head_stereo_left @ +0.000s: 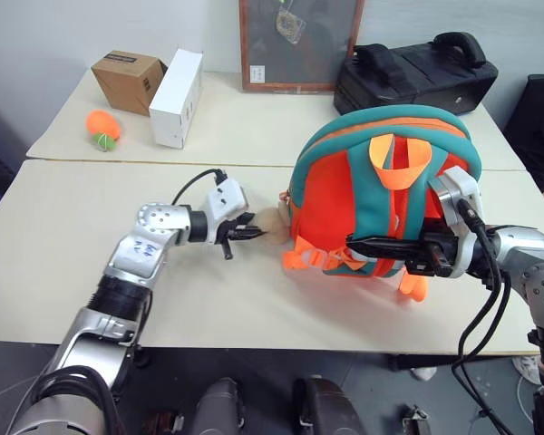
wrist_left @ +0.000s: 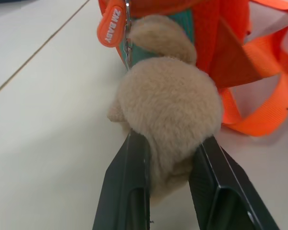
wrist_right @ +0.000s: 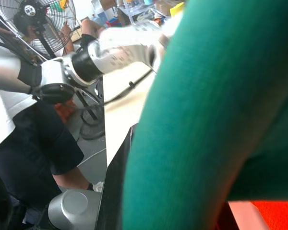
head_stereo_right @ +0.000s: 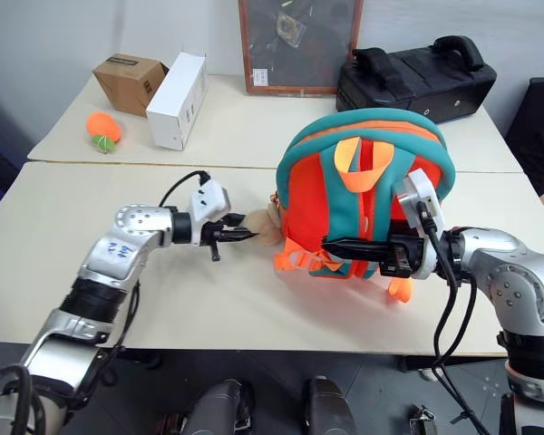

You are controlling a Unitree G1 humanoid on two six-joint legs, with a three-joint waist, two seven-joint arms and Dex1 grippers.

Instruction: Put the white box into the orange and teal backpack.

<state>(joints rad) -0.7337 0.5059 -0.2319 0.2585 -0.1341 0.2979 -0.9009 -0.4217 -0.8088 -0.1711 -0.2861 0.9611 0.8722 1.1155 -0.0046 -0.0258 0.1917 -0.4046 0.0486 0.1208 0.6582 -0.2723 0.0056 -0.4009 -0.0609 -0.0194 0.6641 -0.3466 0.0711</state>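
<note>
Backpack (head_stereo_left: 381,190): upright, bench front-right. L end effector (wrist_left: 170,191) clamped on its bear (wrist_left: 168,105); R end effector (head_stereo_left: 367,243) around teal strap at pack's front.

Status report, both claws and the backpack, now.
Left claw pinching the plush bear. Right claw around a teal strap of the orange and teal backpack, upright on the table. Slim white box in sight.

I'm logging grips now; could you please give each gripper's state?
Left gripper: fingers around the plush bear.
Right gripper: fingers around the backpack's teal strap.
</note>
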